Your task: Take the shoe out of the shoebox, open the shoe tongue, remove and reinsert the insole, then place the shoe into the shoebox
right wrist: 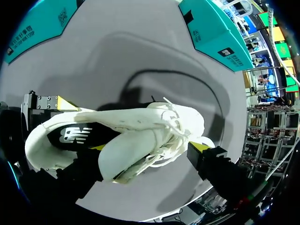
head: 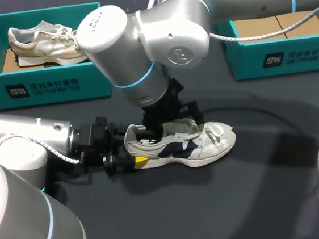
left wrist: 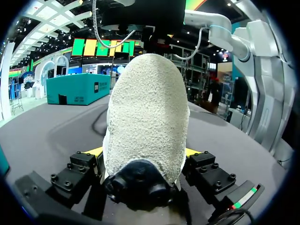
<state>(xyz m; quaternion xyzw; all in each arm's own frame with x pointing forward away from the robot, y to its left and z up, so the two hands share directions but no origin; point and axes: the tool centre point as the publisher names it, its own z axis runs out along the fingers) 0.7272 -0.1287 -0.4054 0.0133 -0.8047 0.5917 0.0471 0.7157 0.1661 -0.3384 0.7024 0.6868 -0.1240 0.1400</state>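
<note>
Dark grey table [head: 270, 199] carries the white sneaker [head: 202, 143] at centre, toe toward three o'clock. Left gripper [head: 132, 160] pinches its heel from nine o'clock, likely to steady it. Right gripper [head: 162, 129] sits over the tongue [right wrist: 125, 158] from twelve o'clock, and I cannot tell its grip.

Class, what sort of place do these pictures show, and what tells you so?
Probably a robot demo booth in an exhibition hall, showing shoe packing: a dark table bears a teal shoebox, and the left gripper grips a white shoe by its heel.
</note>
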